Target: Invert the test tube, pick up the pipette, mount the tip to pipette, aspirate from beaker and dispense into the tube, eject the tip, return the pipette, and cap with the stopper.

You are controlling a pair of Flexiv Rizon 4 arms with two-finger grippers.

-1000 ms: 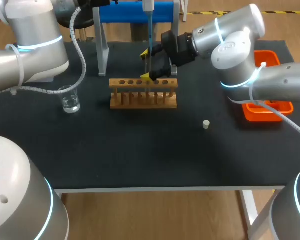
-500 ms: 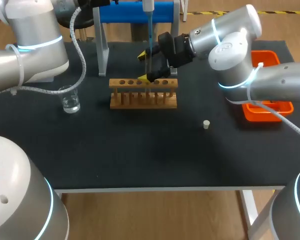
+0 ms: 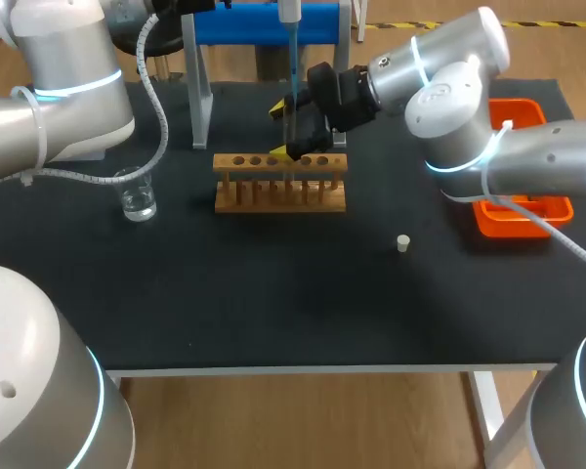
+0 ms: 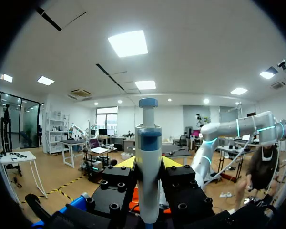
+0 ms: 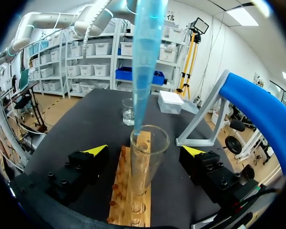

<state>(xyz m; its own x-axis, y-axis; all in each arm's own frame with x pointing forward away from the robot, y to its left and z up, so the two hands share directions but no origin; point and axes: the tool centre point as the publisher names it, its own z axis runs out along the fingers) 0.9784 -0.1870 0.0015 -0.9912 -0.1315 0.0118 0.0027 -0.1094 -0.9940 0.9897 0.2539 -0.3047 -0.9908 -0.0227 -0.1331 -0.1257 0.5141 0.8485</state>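
R jaws still near rack (image 3: 279, 182); pipette tip (image 5: 145, 57) vertical, point down.

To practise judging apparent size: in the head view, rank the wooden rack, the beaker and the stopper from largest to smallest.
1. wooden rack
2. beaker
3. stopper
No two look alike in size, so the order is clear.

One wooden rack (image 3: 278, 186) is counted on the bench (image 3: 273, 303), and one glass test tube (image 5: 145, 162) is counted in it. One pipette (image 4: 148, 176) is recorded, fitted with one blue tip (image 5: 145, 57). One beaker (image 3: 137, 193), one white stopper (image 3: 403, 243), one orange tray (image 3: 527, 223) and one blue-topped stand (image 3: 244, 24) are also counted. The rack's holes cannot be counted reliably.
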